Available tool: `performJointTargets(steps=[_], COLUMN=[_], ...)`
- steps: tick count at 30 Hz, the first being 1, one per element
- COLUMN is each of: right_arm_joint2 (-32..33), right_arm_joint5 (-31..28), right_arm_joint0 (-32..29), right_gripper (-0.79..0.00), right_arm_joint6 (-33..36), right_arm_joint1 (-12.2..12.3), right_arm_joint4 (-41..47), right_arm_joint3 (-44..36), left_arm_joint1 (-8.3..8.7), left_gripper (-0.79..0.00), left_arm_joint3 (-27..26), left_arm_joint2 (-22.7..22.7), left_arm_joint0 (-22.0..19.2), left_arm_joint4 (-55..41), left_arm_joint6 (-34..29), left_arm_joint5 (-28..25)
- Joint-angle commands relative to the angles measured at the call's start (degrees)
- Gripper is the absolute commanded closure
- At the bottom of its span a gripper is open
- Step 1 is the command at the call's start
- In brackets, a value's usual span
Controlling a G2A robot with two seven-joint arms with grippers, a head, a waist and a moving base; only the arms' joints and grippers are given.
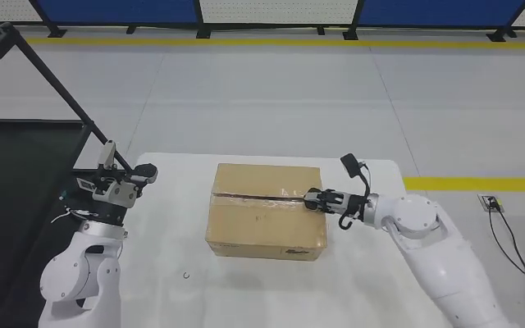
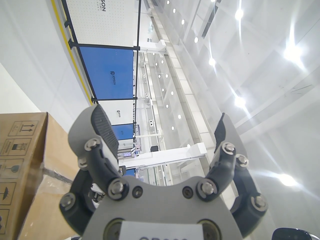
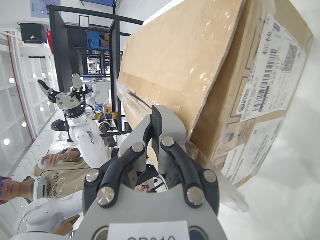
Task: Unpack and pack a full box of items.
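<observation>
Right gripper first: pinched fully shut, fingers pressed flat together, tips right at the box's right-hand end, just at the end of the top seam. Looks to be touching the cardboard edge there. No telling whether any tape is caught in the pinch. Comes in low and level from the right side of the table.

Left gripper: wide open, nothing in it. Held up off the table near the left edge, well apart from the box. Points up and out into the room rather than down at anything.

Box itself: plain brown cardboard, closed, both top flaps down. Sits flat around the middle of the white table, long side toward the robot. Seam along the length of the lid, glossy clear tape over it. Loose bit of tape, crinkled, hanging off the end nearest the right gripper. White barcode label plus a few more stickers on one side face. Handling symbols printed on the end facing the left gripper.

Also a tiny dark ring-ish thing on the tabletop, on the robot's side of the box toward the left arm, apart from everything else. Too small to say what.
</observation>
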Motion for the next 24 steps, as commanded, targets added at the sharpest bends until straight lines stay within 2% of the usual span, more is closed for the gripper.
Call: performJointTargets(steps=[1, 14, 24], right_arm_joint2=[-0.7, -5.5, -8.1], right_arm_joint5=[0.8, 2.9, 2.8], right_arm_joint0=[0.5, 3.7, 5.6], right_gripper=[0.000, 0.000, 0.000], right_arm_joint6=[-0.5, -0.7, -4.7], right_arm_joint1=[-0.2, -1.5, -2.9], right_arm_joint4=[-0.7, -3.5, -4.5], right_arm_joint3=[0.0, 0.5, 0.4], left_arm_joint1=[0.10, 0.73, 1.18], left_gripper=[-0.785, -0.785, -0.785], left_arm_joint3=[-0.1, -0.2, 0.2], left_arm_joint2=[0.0, -0.5, -0.8], left_arm_joint0=[0.2, 1.0, 1.4], left_arm_joint4=[-0.1, -1.4, -2.4], left_arm_joint6=[0.1, 1.0, 1.4], left_arm_joint5=[-0.1, -0.8, -1.2])
